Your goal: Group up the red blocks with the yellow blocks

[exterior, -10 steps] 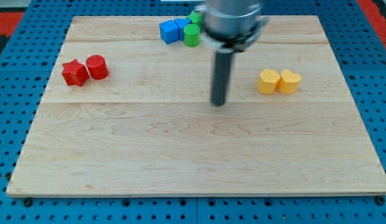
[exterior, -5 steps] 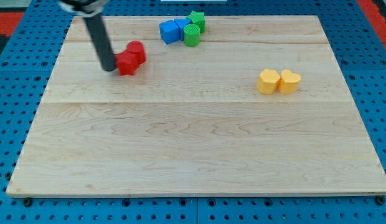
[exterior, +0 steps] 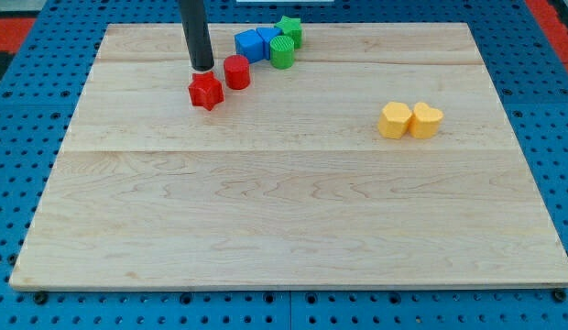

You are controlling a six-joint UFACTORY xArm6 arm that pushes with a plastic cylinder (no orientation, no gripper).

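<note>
Pale wooden board (exterior: 293, 211) on a blue pegboard surface (exterior: 18, 147), seen from above and slightly in front by the one camera. Red corner patches at the view's top left and top right of the pegboard.

Landmark for all places: the red star block (exterior: 205, 91), lying in the upper left part of the board.

Just up and to the right of the star, touching or nearly touching it: the red cylinder block (exterior: 236, 71). Directly above the star, just beside its upper edge and left of the cylinder: my tip (exterior: 202, 68), the lower end of a straight dark rod that comes down from the view's top edge. Bare rod only, no jaws, holding nothing; actual contact with either red block not discernible.

Further up and to the right of the star, near the board's top edge: a tight cluster of a blue cube block (exterior: 249, 47), a second blue block (exterior: 268, 38) behind it, a green cylinder block (exterior: 282, 52) and a green star block (exterior: 289, 30). Cluster close to the red cylinder but apart from it.

Far to the right of the star and slightly lower: the yellow hexagonal block (exterior: 394, 120) and the yellow heart-like block (exterior: 426, 120), touching side by side. Well apart from both red blocks, with bare wood between.
</note>
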